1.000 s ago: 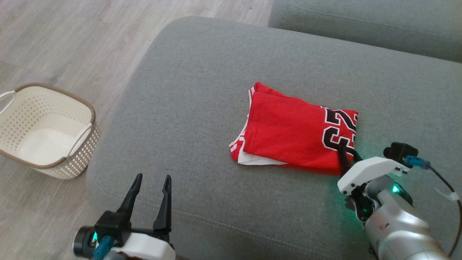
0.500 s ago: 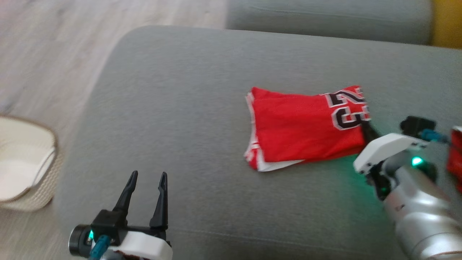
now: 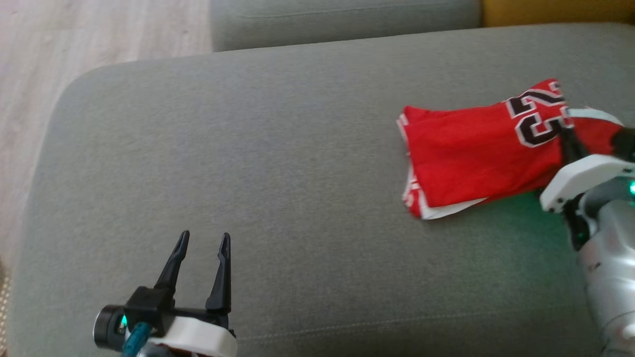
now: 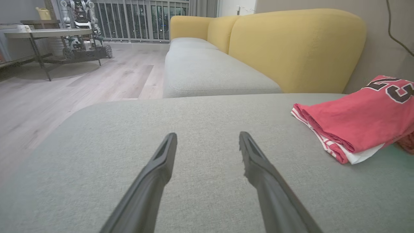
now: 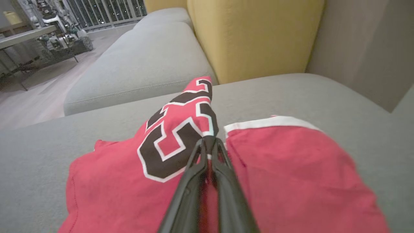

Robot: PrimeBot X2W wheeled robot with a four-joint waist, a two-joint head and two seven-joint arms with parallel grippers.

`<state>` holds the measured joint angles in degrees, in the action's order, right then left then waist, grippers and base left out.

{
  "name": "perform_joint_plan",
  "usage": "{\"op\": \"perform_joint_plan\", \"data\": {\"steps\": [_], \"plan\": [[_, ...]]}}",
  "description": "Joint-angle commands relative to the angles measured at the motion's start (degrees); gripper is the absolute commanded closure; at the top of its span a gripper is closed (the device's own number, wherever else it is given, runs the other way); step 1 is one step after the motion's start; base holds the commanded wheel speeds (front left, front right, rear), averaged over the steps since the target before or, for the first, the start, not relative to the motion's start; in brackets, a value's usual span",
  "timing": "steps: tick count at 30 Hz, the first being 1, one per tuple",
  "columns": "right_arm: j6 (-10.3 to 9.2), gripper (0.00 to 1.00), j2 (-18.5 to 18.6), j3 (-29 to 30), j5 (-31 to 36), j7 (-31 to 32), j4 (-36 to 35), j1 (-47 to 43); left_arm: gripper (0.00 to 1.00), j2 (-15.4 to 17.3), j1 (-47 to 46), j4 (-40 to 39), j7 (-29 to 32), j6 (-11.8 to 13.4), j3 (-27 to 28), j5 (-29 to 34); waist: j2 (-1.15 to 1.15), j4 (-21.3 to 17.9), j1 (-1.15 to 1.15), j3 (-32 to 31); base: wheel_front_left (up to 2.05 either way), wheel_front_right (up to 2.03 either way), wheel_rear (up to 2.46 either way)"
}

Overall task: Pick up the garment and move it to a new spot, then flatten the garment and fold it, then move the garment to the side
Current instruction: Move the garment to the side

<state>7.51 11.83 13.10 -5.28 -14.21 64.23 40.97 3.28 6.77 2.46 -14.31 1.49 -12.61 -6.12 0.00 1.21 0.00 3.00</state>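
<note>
The garment (image 3: 471,148) is a folded red jersey with black-and-white numbers, lying on the right part of the grey sofa cushion (image 3: 248,173). My right gripper (image 3: 564,131) is shut on its numbered edge, and that corner is lifted into a peak. In the right wrist view the shut fingertips (image 5: 209,140) pinch the garment (image 5: 129,181) just beside the number. My left gripper (image 3: 205,235) hovers open and empty over the cushion's near left part, far from the garment (image 4: 352,113). The left wrist view shows its fingers (image 4: 207,136) spread above bare cushion.
A second red cloth with white trim (image 5: 291,168) lies right against the held edge; I cannot tell whether it belongs to the same garment. A yellow backrest (image 4: 291,42) rises behind the cushion. Wooden floor (image 3: 30,74) drops off at the left. Another grey seat (image 3: 347,20) runs beyond.
My right gripper has shut on the garment's numbered edge and pulled it to the right across the cushion. The head camera has swung right. The left gripper has stayed open and moved to the right over the cushion.
</note>
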Motion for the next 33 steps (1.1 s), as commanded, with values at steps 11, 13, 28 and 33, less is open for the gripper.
{"op": "perform_joint_plan", "data": {"steps": [11, 13, 28, 33], "plan": [[-0.02, 1.0, -0.04, 15.18, 10.43, 7.65, -20.93, -2.48, 0.0, -0.4, -2.41, -2.46, -0.69, -0.7, 2.41, 0.72, 0.0, -1.69, 0.0, 1.18, 0.0, 0.0, 0.0], [-0.02, 1.0, -1.21, 17.82, 12.61, 9.8, -25.75, -4.15, 0.0, -0.4, -2.47, -2.4, -0.69, -0.9, 2.59, 0.8, 0.0, -1.6, 0.0, 1.41, 0.0, 0.0, 0.0], [-0.02, 0.0, -8.86, 18.72, 23.73, 16.54, -46.39, -16.02, 0.0, -0.4, -2.64, -1.79, -0.69, 0.5, 3.01, -0.06, 0.0, 0.5, 0.0, -0.85, 0.0, 0.0, 0.0], [-0.02, 0.0, -8.92, 7.63, 12.56, 15.66, -44.89, -20.19, 0.0, -0.4, -2.38, -2.15, -0.69, 1.64, 3.58, -1.43, 0.0, 1.24, 0.0, -2.41, 0.0, 0.0, 0.0]]}}
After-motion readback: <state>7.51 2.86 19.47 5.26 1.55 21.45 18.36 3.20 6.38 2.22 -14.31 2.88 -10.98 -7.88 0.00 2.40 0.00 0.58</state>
